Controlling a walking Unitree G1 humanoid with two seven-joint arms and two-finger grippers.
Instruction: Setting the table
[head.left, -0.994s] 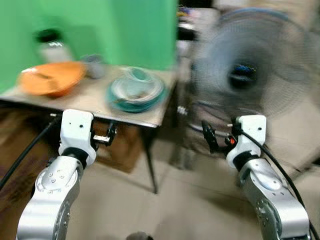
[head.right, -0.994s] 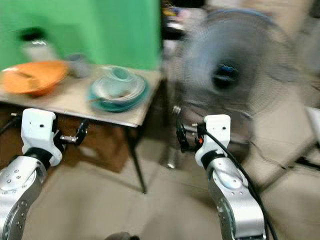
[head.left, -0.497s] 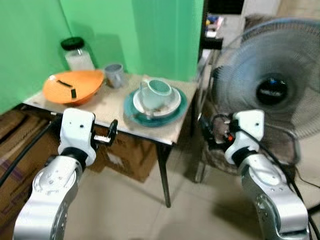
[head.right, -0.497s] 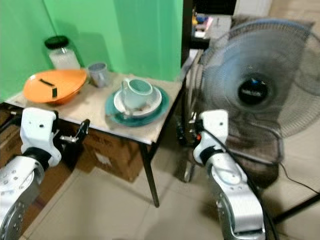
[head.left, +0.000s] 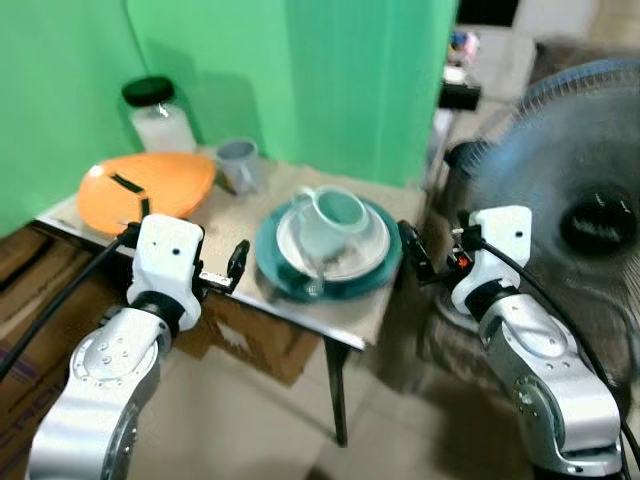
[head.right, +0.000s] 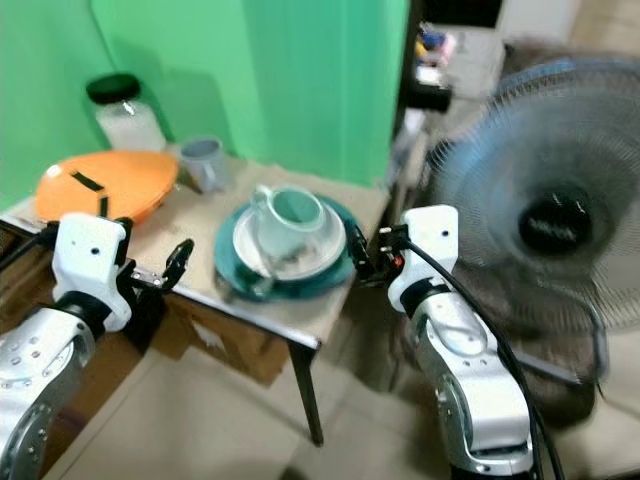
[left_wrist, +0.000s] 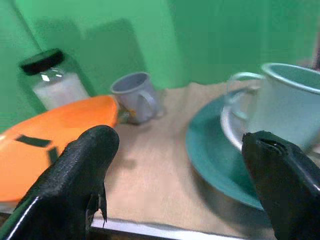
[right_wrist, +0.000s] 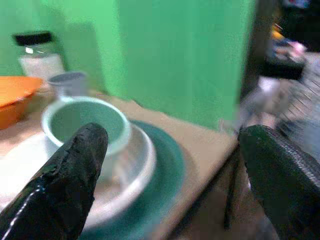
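Left end effector (head.left: 236, 265) and right end effector (head.left: 413, 255) both spread wide, empty, flanking the stack at the desk (head.left: 250, 215) front edge. Pale green cup (head.left: 333, 220) sits in white bowl (head.left: 368, 240) on teal plate (head.left: 385, 280). Likely rigid, slick, breakable; grip cup by handle or rim.
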